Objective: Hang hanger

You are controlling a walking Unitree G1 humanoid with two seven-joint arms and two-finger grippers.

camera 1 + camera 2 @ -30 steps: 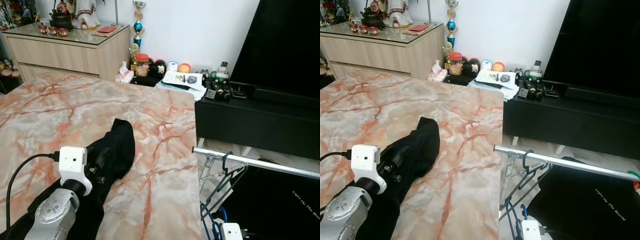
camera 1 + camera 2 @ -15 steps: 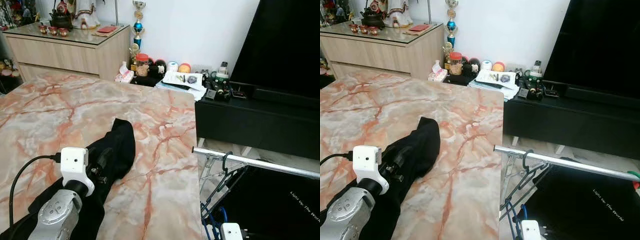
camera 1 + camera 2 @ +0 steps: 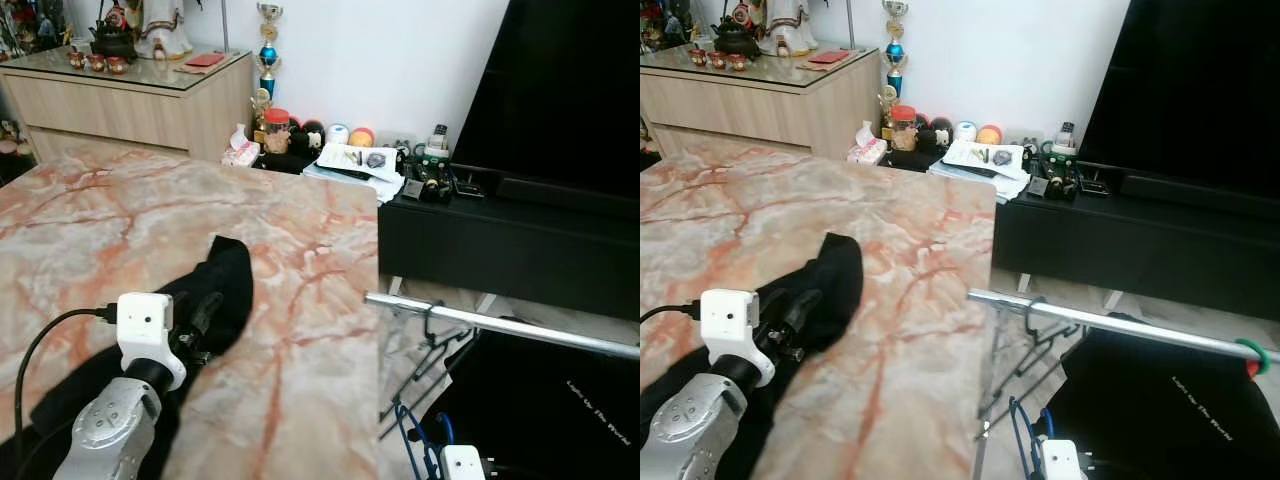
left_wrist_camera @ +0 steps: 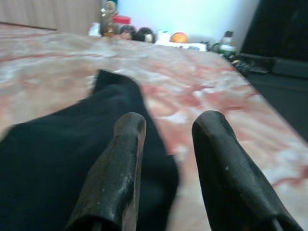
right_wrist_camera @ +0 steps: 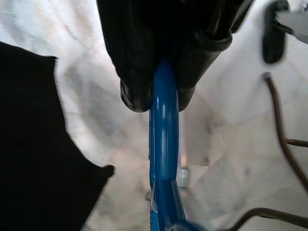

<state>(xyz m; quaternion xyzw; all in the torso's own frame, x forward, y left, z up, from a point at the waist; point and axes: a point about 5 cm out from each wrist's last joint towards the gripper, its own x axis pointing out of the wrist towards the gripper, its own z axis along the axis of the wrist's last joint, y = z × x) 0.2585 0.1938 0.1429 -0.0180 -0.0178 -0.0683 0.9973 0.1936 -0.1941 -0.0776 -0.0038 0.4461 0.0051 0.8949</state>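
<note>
A blue hanger [image 5: 163,159] is clamped between the fingers of my right gripper [image 5: 159,94], which is shut on it low at the right, below the silver clothes rail [image 3: 500,328]. The hanger's blue wire [image 3: 412,445] rises beside the table edge. Dark hangers [image 3: 432,345] hook over the near end of the rail, and a black garment [image 3: 545,410] hangs from it further right. My left gripper [image 4: 168,125] is open, with nothing between its fingers, just above a black cloth [image 3: 215,290] lying on the marble table [image 3: 300,260].
A black TV stand [image 3: 500,240] with a large dark screen stands behind the rail. Papers, jars and balls [image 3: 340,150] crowd the stand's top by the wall. A wooden sideboard [image 3: 130,100] is at the back left. The table's right edge [image 3: 378,330] runs close to the rail end.
The whole picture has shifted a little to the left, so the camera has moved. Both grippers hold as before: the left over the cloth, the right shut on the blue hanger.
</note>
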